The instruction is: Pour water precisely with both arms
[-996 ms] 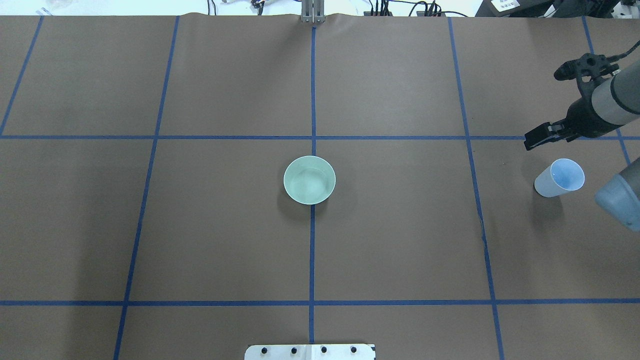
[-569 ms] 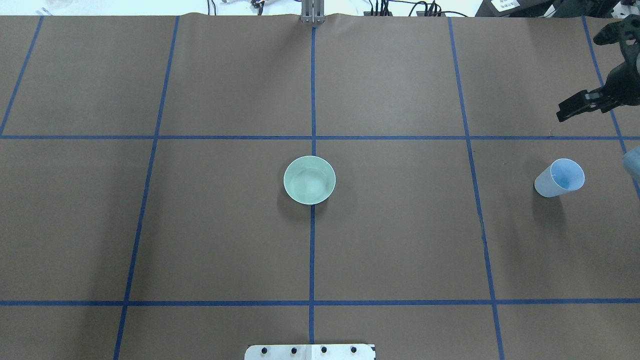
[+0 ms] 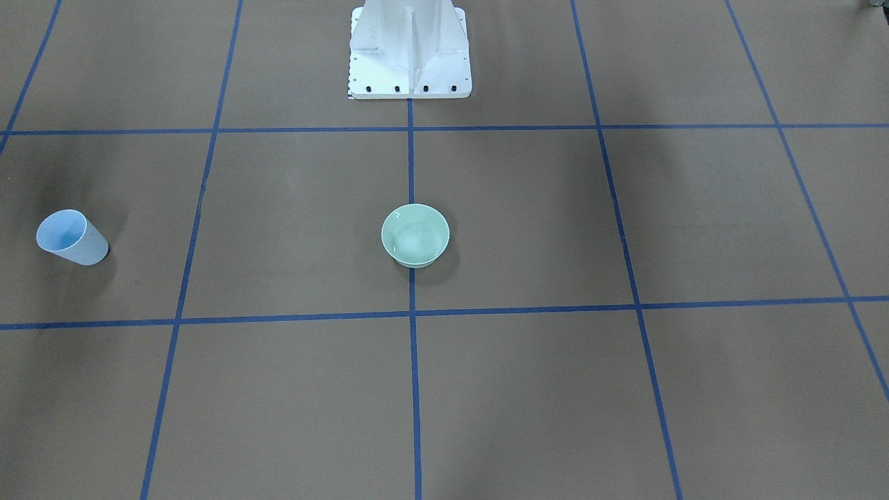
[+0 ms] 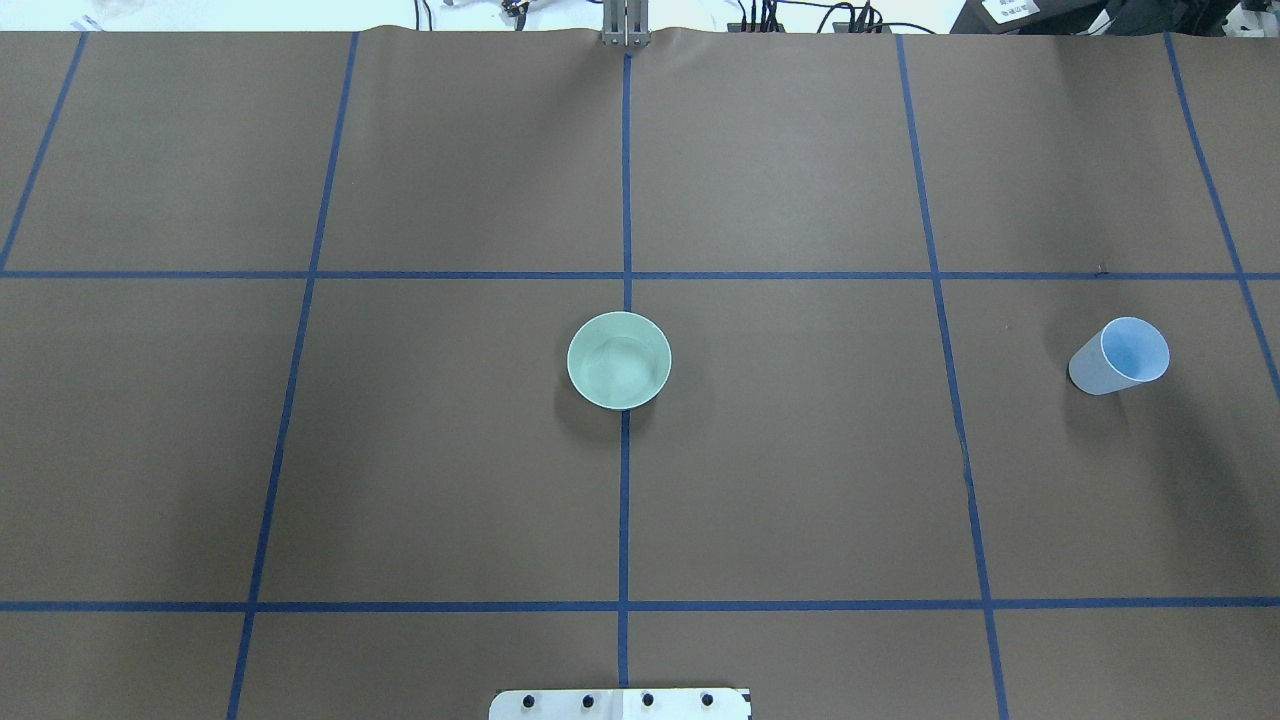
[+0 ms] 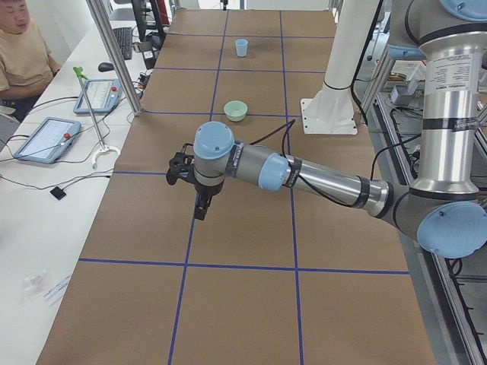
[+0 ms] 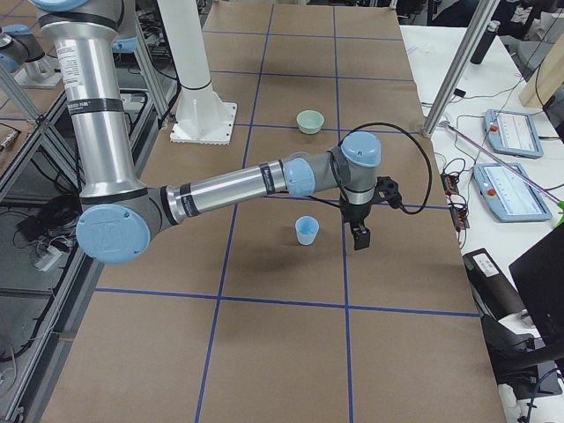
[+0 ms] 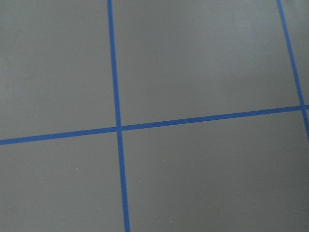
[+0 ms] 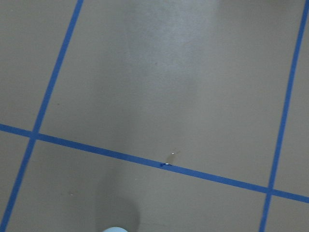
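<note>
A pale green bowl (image 4: 619, 360) stands at the table's centre, also in the front-facing view (image 3: 415, 235). The water (image 4: 621, 370) shows in it as a faint ring-shaped sheen. A light blue cup (image 4: 1120, 357) stands upright on the robot's right side, held by nothing. My right gripper (image 6: 359, 236) shows only in the exterior right view, hanging above the table just beyond the cup (image 6: 306, 230). My left gripper (image 5: 199, 207) shows only in the exterior left view, over bare table far from the bowl (image 5: 236, 111). I cannot tell whether either gripper is open or shut.
The white pedestal base (image 3: 410, 48) stands at the robot's side of the table. A metal post (image 6: 458, 70) and control tablets (image 6: 507, 189) stand past the far edge. An operator (image 5: 19, 53) sits beside that edge. Blue tape lines grid the brown table cover (image 4: 800, 480).
My right gripper has moved up and right past the cup and out of the overhead view. The cup and the bowl have not moved.
</note>
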Available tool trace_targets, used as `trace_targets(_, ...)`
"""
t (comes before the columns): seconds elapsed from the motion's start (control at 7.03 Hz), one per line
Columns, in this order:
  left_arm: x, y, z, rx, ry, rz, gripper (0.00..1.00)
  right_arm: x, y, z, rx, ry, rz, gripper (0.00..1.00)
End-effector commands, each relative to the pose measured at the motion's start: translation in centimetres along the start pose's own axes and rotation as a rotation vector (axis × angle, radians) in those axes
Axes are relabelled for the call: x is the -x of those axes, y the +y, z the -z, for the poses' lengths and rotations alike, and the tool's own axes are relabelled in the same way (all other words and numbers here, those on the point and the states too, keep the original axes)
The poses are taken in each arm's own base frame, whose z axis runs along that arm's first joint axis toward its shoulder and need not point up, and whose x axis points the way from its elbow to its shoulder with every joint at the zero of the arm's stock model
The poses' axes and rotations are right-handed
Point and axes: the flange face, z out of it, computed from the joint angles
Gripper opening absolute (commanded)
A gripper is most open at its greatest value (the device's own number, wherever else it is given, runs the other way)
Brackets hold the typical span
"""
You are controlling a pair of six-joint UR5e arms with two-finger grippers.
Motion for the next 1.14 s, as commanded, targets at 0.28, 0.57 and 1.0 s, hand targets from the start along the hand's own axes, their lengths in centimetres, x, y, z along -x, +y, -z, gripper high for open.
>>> trace_targets(0.28, -10.3, -4.6, -2.2, -0.095, 0.086, -0.013, 1.0, -10.1, 9.0, -3.3, 0.081, -0.011, -0.019, 1.0)
trace_targets(0.57, -19.9, -6.6, -6.0, -0.023, 0.187, 0.006, 1.0, -11.7, 11.5, -5.6, 0.131, -0.012, -0.058, 1.0)
trace_targets(1.0, -34.3, -6.1, -12.8, -0.024, 0.201, 0.2, 1.0, -11.8, 11.5, -6.0, 0.129, -0.018, -0.065, 1.0)
